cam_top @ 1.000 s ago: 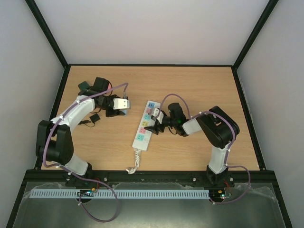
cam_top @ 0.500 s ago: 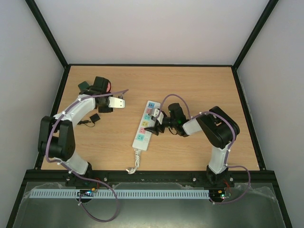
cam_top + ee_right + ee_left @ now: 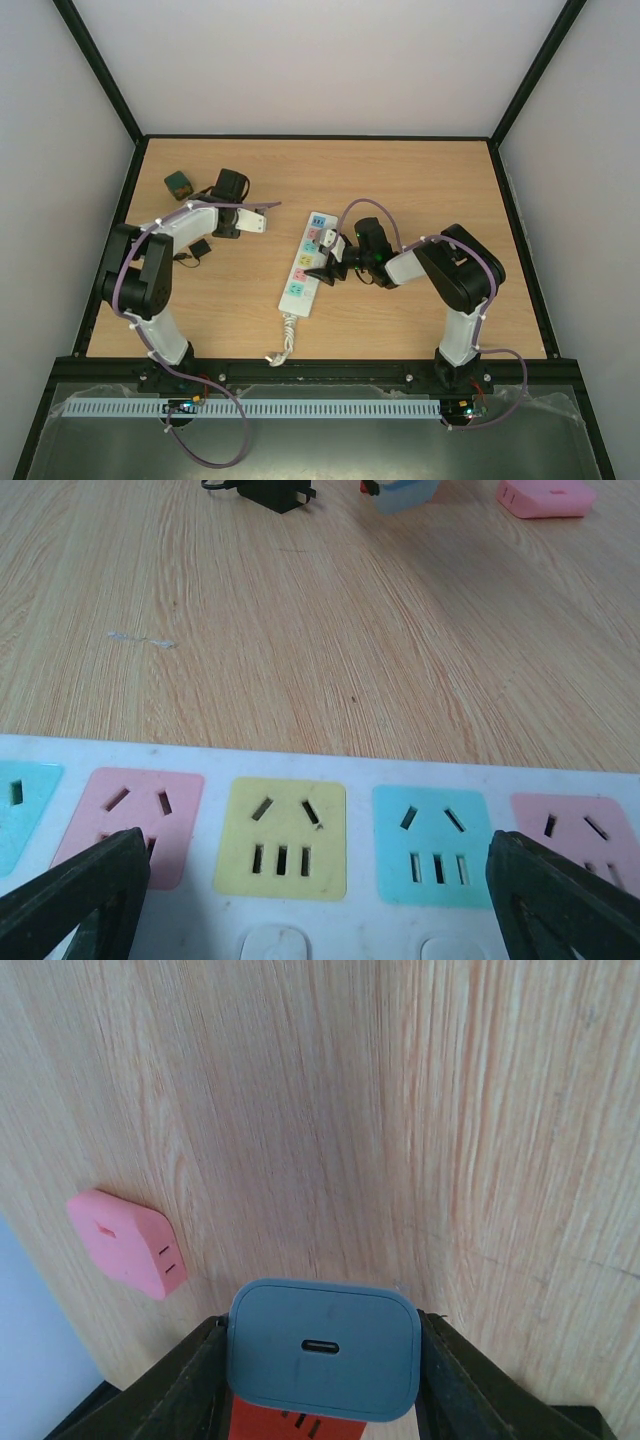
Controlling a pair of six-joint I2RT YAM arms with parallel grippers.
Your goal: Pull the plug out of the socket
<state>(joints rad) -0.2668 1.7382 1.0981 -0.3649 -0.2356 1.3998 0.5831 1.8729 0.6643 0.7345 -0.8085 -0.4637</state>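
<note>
The socket, a long white power strip with pastel outlet faces, lies mid-table, its coiled cord at the near end. No plug sits in the outlets I see. My left gripper is left of the strip and apart from it. It is shut on a blue-grey plug with a small slot port, held above the wood. A red part shows under the plug. My right gripper is open over the strip, its fingers spread wide across the yellow and blue outlets.
A pink plug lies on the wood near my left gripper and also shows in the right wrist view. A black adapter with a thin cord lies left of the strip. A dark green block sits at the back left.
My left arm has swung back and its wrist has turned, carrying the plug farther from the strip. The right arm and the strip have not moved.
</note>
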